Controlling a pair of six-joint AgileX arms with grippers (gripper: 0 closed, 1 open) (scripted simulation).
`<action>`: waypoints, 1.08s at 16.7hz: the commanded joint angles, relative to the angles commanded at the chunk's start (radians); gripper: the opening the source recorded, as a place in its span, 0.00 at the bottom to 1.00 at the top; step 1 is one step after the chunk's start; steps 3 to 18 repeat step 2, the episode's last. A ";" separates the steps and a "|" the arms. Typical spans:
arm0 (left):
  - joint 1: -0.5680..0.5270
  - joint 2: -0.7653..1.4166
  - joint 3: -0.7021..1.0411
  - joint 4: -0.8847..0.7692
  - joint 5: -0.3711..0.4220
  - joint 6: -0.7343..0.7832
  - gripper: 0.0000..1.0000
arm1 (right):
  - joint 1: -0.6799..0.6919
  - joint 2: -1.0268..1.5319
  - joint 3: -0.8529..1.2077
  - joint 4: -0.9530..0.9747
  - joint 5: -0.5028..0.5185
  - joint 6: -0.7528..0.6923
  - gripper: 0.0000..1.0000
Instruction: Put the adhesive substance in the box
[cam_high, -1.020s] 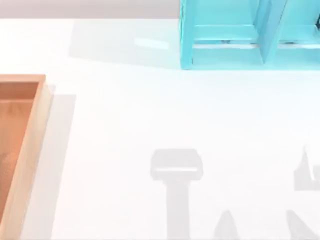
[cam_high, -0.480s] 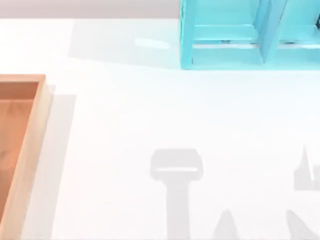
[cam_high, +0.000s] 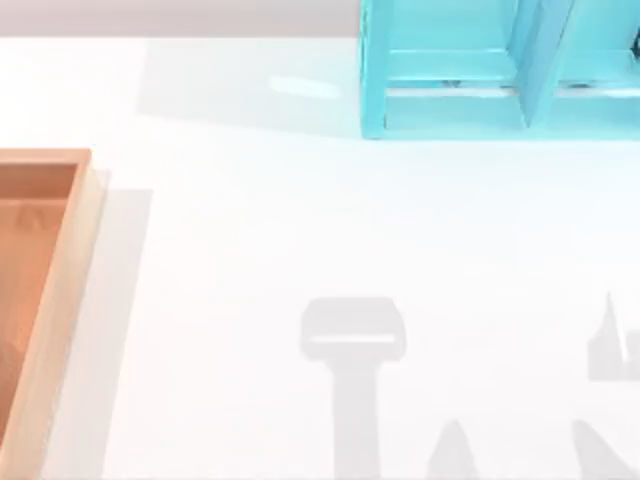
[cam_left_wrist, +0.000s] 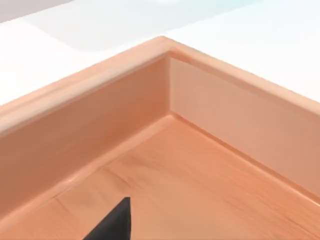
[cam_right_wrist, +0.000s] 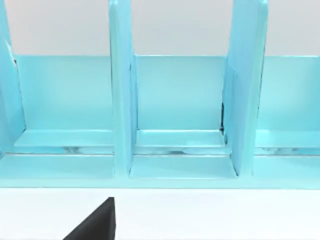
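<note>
Left gripper (cam_left_wrist: 112, 225) over box (cam_high: 62, 270) corner, finger state unclear. Glue likely light, slippery; pinch mid-body.

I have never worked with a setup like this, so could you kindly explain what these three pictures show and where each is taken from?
This is a rendered simulation of two AgileX arms at a white table, each ending in a two-fingered claw.

The top view looks down at a slant. At its left edge sits the box, a shallow wooden tray; at the far right stands a turquoise shelf unit. The grey shapes near the bottom are shadows cast on the table.

The left wrist view comes from a camera on the left arm: it looks into a corner of the box, with a dark finger tip at the edge.

The right wrist view faces the shelf unit's compartments, again with a dark finger tip.

Nothing can be seen held in either claw.
</note>
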 joint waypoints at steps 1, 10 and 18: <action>0.000 0.000 0.000 0.000 0.000 0.000 1.00 | 0.000 0.000 0.000 0.000 0.000 0.000 1.00; 0.000 0.000 0.000 0.000 0.000 0.000 1.00 | 0.000 0.000 0.000 0.000 0.000 0.000 1.00; 0.000 0.000 0.000 0.000 0.000 0.000 1.00 | 0.000 0.000 0.000 0.000 0.000 0.000 1.00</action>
